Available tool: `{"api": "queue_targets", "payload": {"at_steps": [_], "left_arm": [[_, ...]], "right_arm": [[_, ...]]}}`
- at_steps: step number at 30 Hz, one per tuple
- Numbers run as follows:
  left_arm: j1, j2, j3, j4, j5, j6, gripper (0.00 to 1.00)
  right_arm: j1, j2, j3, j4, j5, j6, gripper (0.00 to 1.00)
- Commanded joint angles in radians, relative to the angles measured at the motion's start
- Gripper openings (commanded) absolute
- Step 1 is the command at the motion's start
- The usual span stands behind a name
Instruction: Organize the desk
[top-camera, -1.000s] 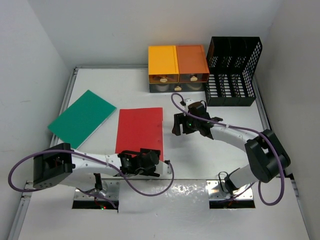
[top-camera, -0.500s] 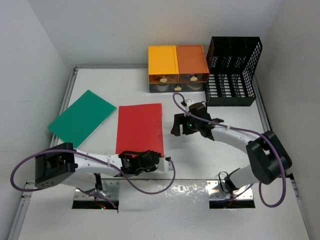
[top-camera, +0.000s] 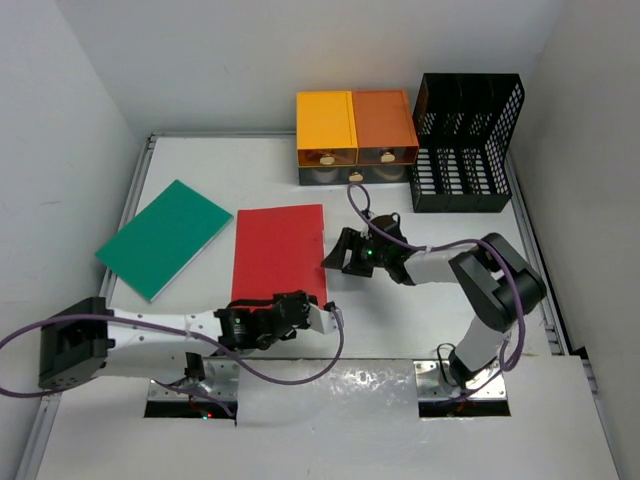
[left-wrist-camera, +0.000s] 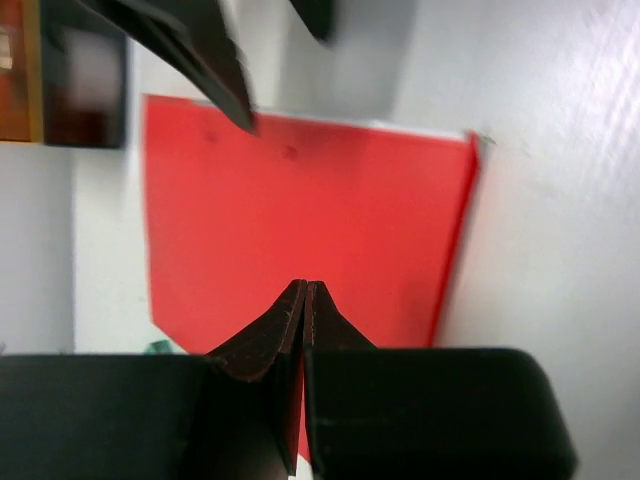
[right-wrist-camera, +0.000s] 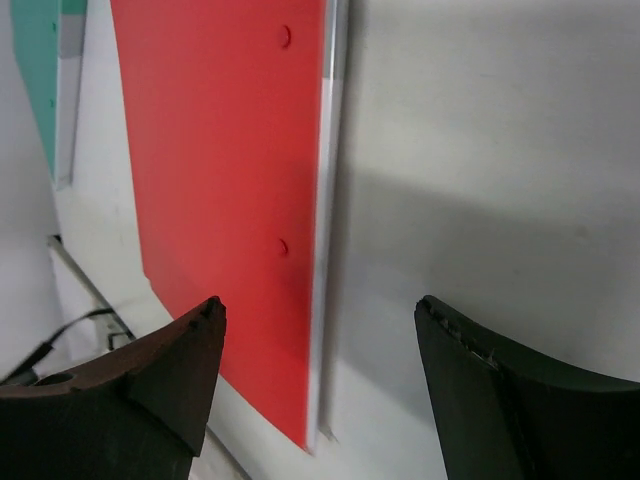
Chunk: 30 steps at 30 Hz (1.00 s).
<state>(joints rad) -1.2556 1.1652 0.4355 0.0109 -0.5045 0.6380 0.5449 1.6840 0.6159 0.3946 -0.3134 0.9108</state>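
White desk (top-camera: 260, 170) spanning the whole top view, thin rails along its edges. Flat on it mid-left, red folder (top-camera: 278, 255); green folder (top-camera: 165, 235) further left, lying apart. Against the far edge, orange-and-yellow drawer unit (top-camera: 355, 135) beside black mesh file rack (top-camera: 465, 140). Left claw (left-wrist-camera: 305, 290) pressed fully together over the red folder's near end. Right claw (right-wrist-camera: 320, 390) spread wide, astride that folder's right edge.
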Motion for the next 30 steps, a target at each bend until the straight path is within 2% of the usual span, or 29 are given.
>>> {"api": "queue_targets", "payload": {"at_steps": [1, 3, 6, 7, 8, 10, 14, 17, 24, 30], "left_arm": [[-0.002, -0.078, 0.009, 0.021, -0.037, 0.022, 0.0], [-0.002, -0.065, -0.003, -0.002, -0.004, 0.032, 0.0], [-0.002, -0.029, -0.015, -0.055, 0.131, 0.02, 0.0], [-0.002, -0.013, -0.014, -0.049, 0.177, 0.012, 0.16], [-0.002, 0.004, -0.012, -0.04, 0.188, 0.008, 0.26], [-0.002, 0.066, -0.012, 0.015, 0.189, 0.012, 0.38], [-0.002, 0.155, -0.011, 0.159, 0.118, 0.011, 0.39], [-0.002, 0.201, -0.003, 0.184, 0.123, -0.001, 0.38], [-0.002, 0.238, -0.04, 0.277, 0.047, 0.008, 0.35], [-0.004, 0.264, -0.116, 0.449, -0.019, 0.048, 0.34]], "right_arm": [[0.023, 0.049, 0.073, 0.142, -0.035, 0.129, 0.75], [0.021, 0.068, 0.067, 0.154, -0.026, 0.151, 0.75], [0.021, 0.037, 0.038, 0.15, 0.017, 0.132, 0.75], [0.021, 0.031, 0.033, 0.126, 0.023, 0.123, 0.75], [0.021, 0.023, 0.033, 0.115, 0.03, 0.114, 0.75], [0.021, 0.006, 0.022, 0.104, 0.039, 0.099, 0.75], [0.021, -0.03, -0.005, 0.087, 0.066, 0.08, 0.75], [0.021, -0.046, -0.01, 0.061, 0.076, 0.056, 0.75], [0.021, -0.046, -0.008, 0.061, 0.08, 0.046, 0.75], [0.021, -0.04, -0.01, 0.061, 0.083, 0.039, 0.75]]}}
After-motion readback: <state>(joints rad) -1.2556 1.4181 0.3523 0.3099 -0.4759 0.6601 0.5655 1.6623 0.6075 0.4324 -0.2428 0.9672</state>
